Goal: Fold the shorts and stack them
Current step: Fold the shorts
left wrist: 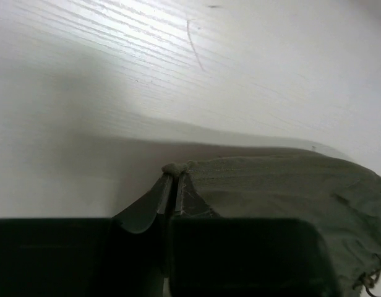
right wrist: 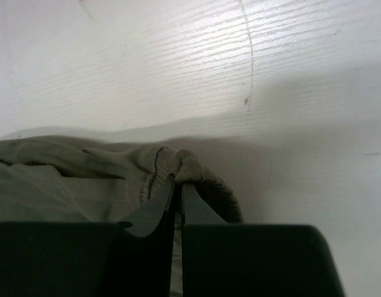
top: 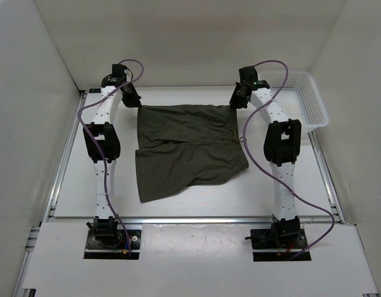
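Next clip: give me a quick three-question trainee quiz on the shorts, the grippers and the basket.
1. True or false: the white perforated plastic basket holds the dark olive-green fabric shorts.
2. What does the left gripper pinch? A) a far corner of the shorts B) the basket rim C) nothing
3. Fill in: the right gripper is shut on the ____.
Key: 1 false; 2 A; 3 shorts.
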Tool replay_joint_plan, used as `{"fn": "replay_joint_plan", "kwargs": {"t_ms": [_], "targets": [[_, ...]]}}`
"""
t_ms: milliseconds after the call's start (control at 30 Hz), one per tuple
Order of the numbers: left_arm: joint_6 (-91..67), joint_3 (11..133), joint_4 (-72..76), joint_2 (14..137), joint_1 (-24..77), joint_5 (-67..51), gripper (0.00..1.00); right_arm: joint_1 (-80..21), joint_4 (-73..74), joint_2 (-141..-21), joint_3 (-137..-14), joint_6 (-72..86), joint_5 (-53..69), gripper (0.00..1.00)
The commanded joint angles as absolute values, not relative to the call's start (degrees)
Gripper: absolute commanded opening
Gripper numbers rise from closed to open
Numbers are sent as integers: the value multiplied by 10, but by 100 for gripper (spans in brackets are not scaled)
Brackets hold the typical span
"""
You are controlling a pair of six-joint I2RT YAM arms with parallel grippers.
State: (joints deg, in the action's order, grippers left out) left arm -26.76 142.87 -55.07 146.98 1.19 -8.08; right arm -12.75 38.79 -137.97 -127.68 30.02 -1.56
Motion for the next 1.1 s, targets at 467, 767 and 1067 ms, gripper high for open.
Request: {"fn": "replay_joint_plan", "kwargs": {"t_ms": [467, 767, 1067], "targets": [[-247, 1235, -547, 1181, 1, -48, 11, -126, 306, -1156, -1082, 279, -11, 0], [-266, 1021, -533, 1013, 18, -28, 11, -142, 273, -1028, -912, 262, -11, 0], [-322, 789, -533, 791, 50, -10, 11, -152, 268, -899, -746, 262, -11, 0]]}}
